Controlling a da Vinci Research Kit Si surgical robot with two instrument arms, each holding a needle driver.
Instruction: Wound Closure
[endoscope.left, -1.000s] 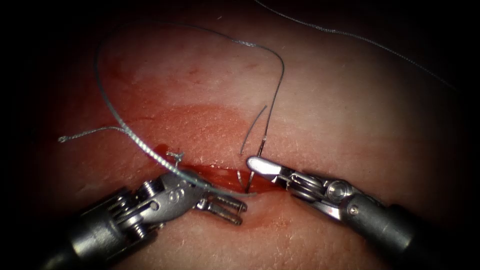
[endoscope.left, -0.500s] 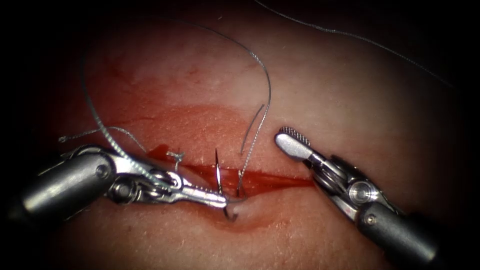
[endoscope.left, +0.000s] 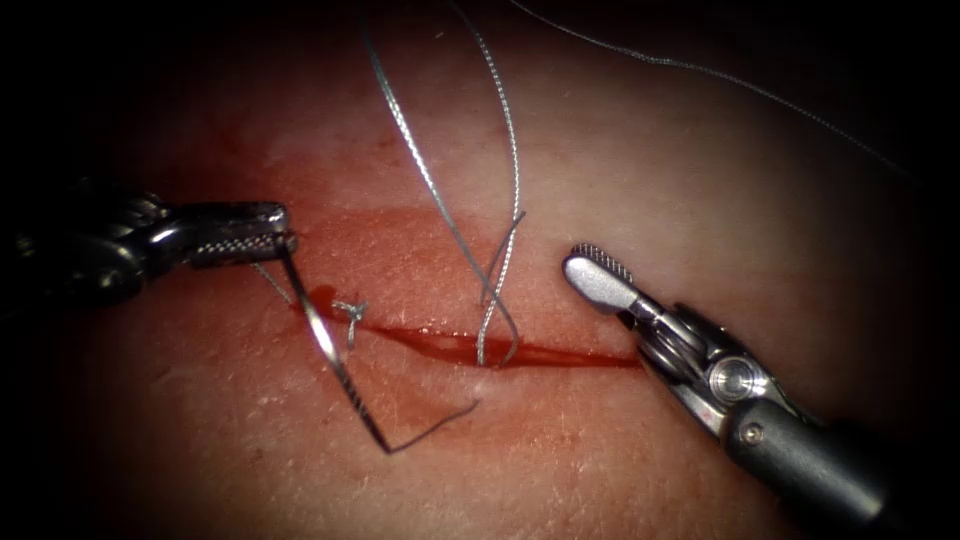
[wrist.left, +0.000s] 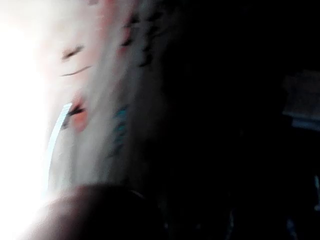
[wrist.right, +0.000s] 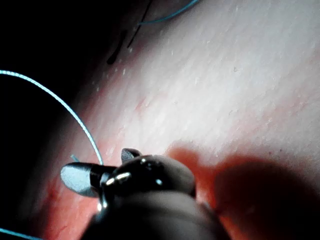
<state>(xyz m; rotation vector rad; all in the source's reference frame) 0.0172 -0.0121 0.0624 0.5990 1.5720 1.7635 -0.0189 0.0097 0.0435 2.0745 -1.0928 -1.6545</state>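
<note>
One tool is busy and one is idle. Farthest left, the left tool is seen with its jaws clamped together on the needle, gripped at one end of its curve. From the jaws the needle is carried down over the tissue to a sharp bend, and a thinner dark stretch runs back towards the cut. Where steel gives way to thread along that stretch cannot be told. The needle is judged to be out of the tissue, over the cut's left part and on its near side. Half a second ago it was held low at the cut itself, so the step in hand is read as drawing the needle out and pulling thread through.

Just right of the needle, a small knot with short cut ends sits at the cut's left end, and red fluid is pooled along the cut. At mid-cut, two strands of thread rise from the wound, cross once and are led out past the upper edge.

Well to the right, the right tool is held just above the cut with its jaws apart, nothing gripped.

Further pulling would call for a steady draw away from the cut, with the needle kept clear of the knot and the crossed strands watched for snagging.
</note>
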